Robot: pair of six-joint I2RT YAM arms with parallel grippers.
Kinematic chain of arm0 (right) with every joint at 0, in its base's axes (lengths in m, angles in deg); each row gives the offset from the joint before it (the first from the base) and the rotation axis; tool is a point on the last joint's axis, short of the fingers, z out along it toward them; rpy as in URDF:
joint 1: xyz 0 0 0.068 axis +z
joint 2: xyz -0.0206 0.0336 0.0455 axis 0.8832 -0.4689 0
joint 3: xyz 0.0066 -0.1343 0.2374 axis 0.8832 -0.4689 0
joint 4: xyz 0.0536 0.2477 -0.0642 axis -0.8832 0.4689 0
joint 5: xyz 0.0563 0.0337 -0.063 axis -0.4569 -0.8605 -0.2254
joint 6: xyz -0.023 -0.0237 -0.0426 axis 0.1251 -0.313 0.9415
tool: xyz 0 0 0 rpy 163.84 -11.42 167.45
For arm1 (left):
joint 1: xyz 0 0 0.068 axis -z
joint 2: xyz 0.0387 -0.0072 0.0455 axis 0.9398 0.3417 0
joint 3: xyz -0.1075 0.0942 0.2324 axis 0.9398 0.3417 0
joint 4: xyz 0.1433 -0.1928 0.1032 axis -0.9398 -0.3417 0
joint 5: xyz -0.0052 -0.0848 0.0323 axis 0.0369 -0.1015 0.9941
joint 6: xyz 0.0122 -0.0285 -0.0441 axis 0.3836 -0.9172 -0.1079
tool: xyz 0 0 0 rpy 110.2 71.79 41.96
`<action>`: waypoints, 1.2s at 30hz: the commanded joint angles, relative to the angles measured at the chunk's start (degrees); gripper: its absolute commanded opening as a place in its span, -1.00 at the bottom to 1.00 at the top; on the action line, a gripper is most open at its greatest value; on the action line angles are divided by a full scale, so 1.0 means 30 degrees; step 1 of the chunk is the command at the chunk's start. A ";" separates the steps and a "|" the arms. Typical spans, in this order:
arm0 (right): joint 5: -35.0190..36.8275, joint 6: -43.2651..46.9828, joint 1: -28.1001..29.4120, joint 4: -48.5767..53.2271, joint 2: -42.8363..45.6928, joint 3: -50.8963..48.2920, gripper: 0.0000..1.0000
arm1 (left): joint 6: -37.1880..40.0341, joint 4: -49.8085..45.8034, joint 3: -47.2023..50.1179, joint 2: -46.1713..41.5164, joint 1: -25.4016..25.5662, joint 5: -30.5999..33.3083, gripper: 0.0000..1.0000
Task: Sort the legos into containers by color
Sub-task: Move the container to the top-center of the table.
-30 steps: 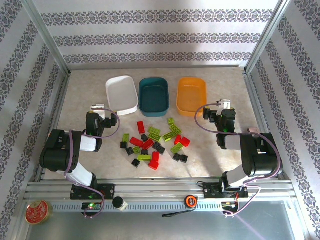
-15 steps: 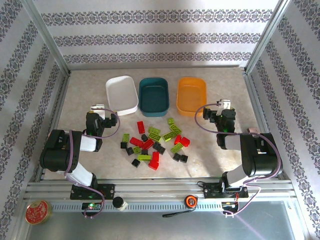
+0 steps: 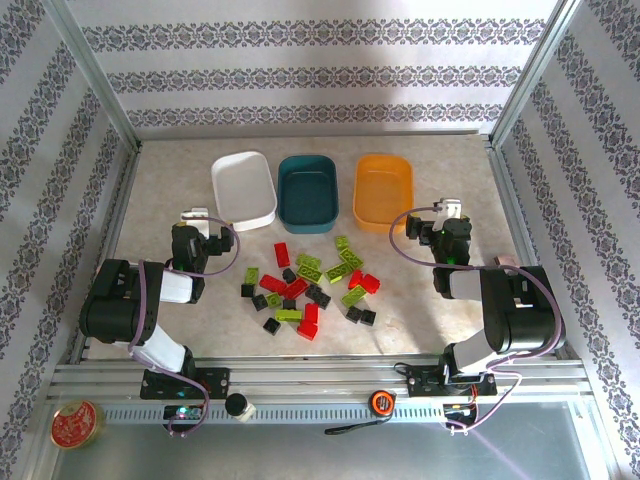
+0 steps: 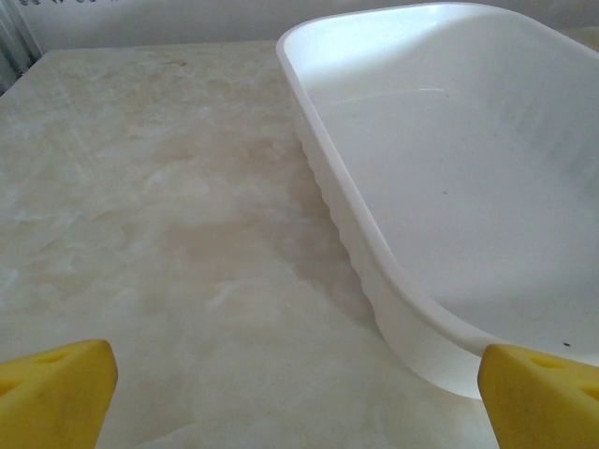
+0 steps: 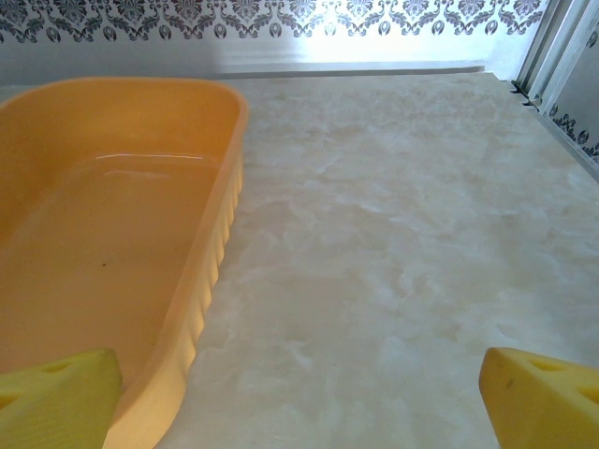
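Observation:
Red, lime green and black legos lie scattered in a loose pile on the table's middle, between the two arms. Behind them stand three empty containers in a row: white, dark teal and orange. My left gripper rests low at the left, just in front of the white tub. Its yellow fingertips stand wide apart, open, with bare table between them. My right gripper sits at the right beside the orange tub, also open and holding nothing.
Patterned walls and metal posts close in the table on three sides. An aluminium rail runs along the near edge. A round red tin lies below it at the left, with a small orange-and-black object further right.

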 commanded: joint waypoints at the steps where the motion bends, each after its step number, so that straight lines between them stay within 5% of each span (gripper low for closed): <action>1: 0.0782 -0.0241 -0.0057 -0.0352 0.0545 -0.0089 0.96 | -0.0650 0.0692 0.0144 -0.0535 -0.0114 0.1902 0.99; 6: 0.2129 -0.0995 -0.0024 0.4830 0.2994 0.1231 0.96 | -0.0442 0.1242 0.1135 -0.2078 0.0325 0.2990 0.99; 11: 0.6492 -0.2305 0.0884 0.8812 0.3828 0.3033 0.96 | -0.1590 -0.3024 0.0297 -0.6099 0.0334 0.4698 0.99; 13: 0.9925 -0.3276 0.1509 0.9905 0.3948 0.3830 0.96 | -0.4469 -0.2679 0.0411 -0.7394 0.0312 0.6512 0.99; 16: 1.0369 -0.8956 0.1474 1.1243 0.4123 0.4147 0.96 | -1.0304 -0.2987 0.0803 -0.9314 0.0221 0.7904 0.99; 20: 0.3176 -1.3710 -0.0395 0.9223 0.4617 0.2396 0.96 | -1.7262 -0.4970 0.1401 -1.1557 -0.0227 0.8032 0.99; 24: -0.2259 -1.4233 -0.1135 0.8699 0.3990 0.2905 0.88 | -1.6247 -0.0625 0.2140 -1.1671 -0.0369 0.4627 0.99; 29: -0.6428 -1.3470 -0.0852 0.9568 0.3048 0.4425 0.74 | -1.5848 -0.1086 0.0788 -1.1975 -0.0369 0.0945 0.99; 36: -0.8158 -0.9857 0.1525 1.1961 0.2108 0.6708 0.79 | -1.3117 -0.9071 -0.4525 -0.9153 0.1259 -0.3701 0.59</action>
